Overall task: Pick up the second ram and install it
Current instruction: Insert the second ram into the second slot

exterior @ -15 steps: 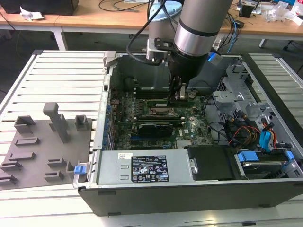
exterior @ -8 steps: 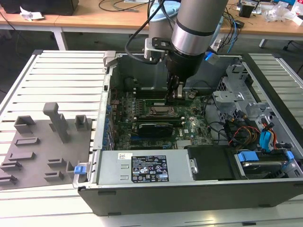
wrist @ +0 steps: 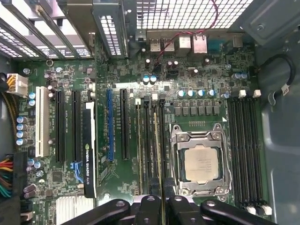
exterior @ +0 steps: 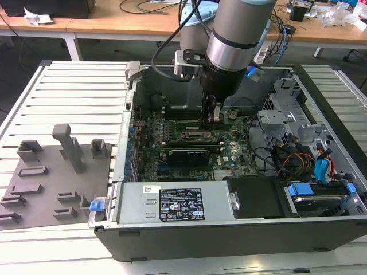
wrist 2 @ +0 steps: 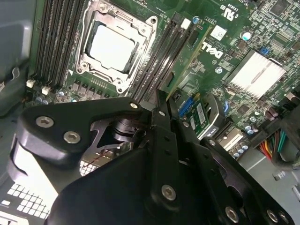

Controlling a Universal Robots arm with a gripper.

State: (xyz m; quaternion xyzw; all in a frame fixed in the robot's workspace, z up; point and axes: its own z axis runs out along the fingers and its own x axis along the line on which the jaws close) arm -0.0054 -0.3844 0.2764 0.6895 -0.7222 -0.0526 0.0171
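Pincer (wrist: 161, 206) pinches the ram (wrist: 161, 154) edge-on, held upright over a memory slot (wrist: 149, 145) beside the CPU socket (wrist: 200, 161) — lined up lengthwise so it can seat — inside the case (exterior: 229, 229).

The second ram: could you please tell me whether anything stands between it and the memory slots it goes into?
Nothing visible does. The thin green ram stick is held in the gripper, lined up with the long black memory slots beside the silver processor socket, with no cable or part between them.
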